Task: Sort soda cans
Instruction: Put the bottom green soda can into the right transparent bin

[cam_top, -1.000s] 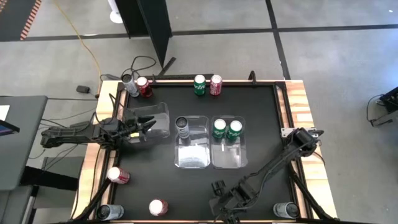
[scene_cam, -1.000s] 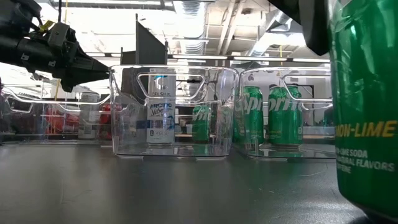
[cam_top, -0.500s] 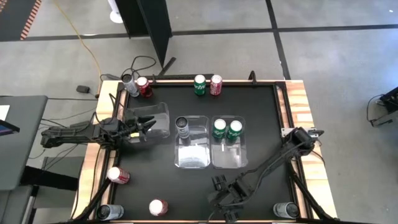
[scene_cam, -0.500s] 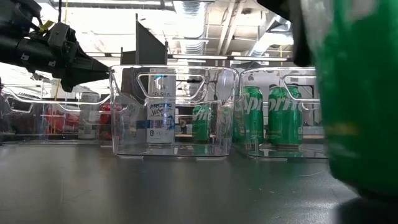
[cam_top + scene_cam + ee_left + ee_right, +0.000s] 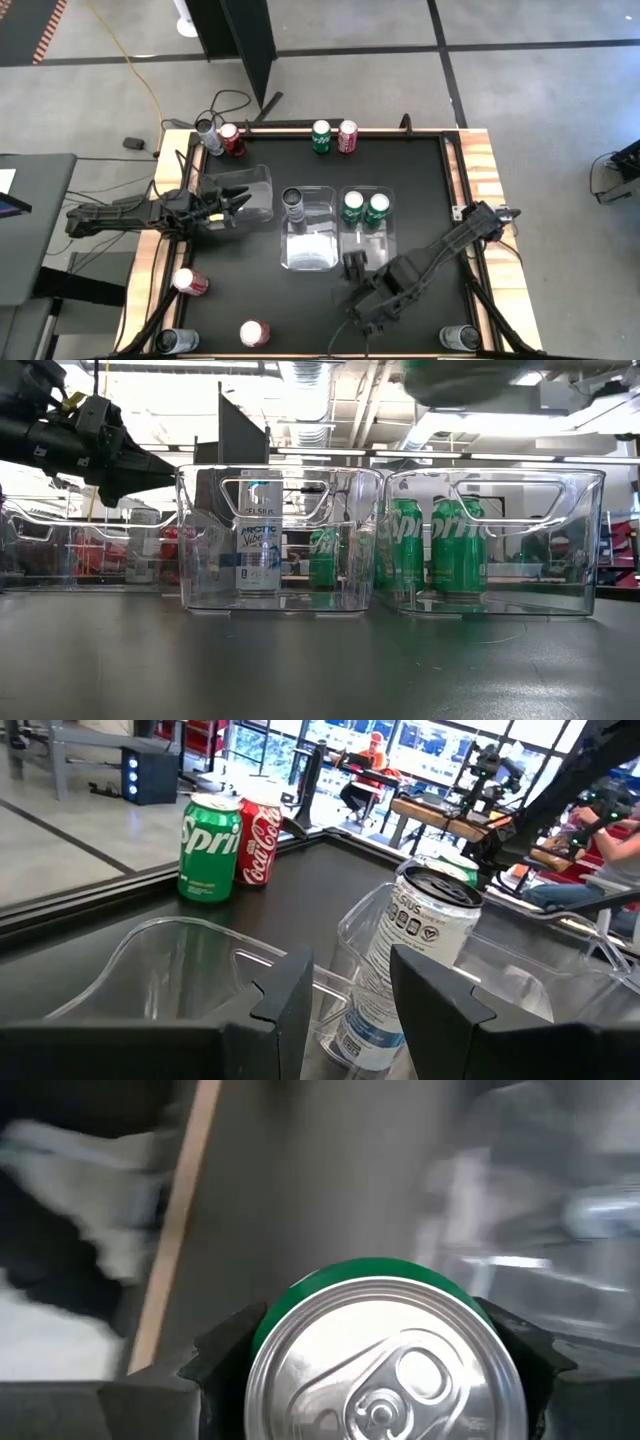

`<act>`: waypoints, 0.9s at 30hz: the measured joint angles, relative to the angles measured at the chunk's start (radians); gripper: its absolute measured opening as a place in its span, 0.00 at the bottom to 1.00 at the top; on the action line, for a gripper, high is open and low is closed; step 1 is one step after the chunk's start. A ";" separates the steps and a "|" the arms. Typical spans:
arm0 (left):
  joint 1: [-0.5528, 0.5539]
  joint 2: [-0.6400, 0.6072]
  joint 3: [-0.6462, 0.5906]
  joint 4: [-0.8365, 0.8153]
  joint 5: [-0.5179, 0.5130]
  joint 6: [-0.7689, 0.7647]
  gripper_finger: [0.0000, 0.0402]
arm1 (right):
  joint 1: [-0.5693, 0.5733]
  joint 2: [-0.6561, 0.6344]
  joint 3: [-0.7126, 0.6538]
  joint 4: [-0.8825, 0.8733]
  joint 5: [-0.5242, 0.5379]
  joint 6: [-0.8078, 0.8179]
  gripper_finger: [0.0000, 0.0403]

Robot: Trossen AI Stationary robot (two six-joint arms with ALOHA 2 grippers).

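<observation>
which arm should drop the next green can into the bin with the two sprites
Right. The right gripper already holds a green can beside the green bin. The left gripper hangs over the far-left bin.

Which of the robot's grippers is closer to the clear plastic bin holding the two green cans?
The right gripper, carrying a green can, hangs at that bin's near edge. The left gripper waits over the far-left bin.

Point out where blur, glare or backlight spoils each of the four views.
Right wrist view: the green can between the fingers is fairly sharp, everything behind it streaked by motion blur. Low view: bright ceiling lights backlight the scene, reflections sheen the clear bins, and a blurred green shape crosses the top edge. Left wrist view: bright windows behind, glare on the bin rim. High view: evenly lit, sharp.
</observation>
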State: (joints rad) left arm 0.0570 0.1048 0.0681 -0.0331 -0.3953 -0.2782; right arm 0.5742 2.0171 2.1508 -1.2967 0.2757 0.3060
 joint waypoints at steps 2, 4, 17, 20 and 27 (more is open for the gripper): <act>0.000 0.000 0.000 0.002 0.018 0.006 0.33 | -0.017 0.000 0.059 -0.069 0.066 0.012 0.74; 0.000 0.000 -0.001 0.002 0.042 0.006 0.33 | -0.043 -0.003 0.095 -0.137 0.119 0.038 0.74; 0.000 0.000 -0.001 0.000 0.156 0.012 0.33 | -0.201 -0.014 0.074 -0.224 0.129 0.103 0.74; 0.000 0.000 -0.001 0.000 0.156 0.012 0.33 | -0.203 -0.059 -0.027 -0.152 0.142 0.120 0.74; 0.000 0.000 -0.001 -0.001 0.164 0.024 0.33 | -0.195 -0.270 -0.399 0.169 0.149 0.161 0.74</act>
State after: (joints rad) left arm 0.0568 0.1047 0.0673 -0.0336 -0.2314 -0.2546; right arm 0.3795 1.7471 1.7514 -1.1280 0.4251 0.4670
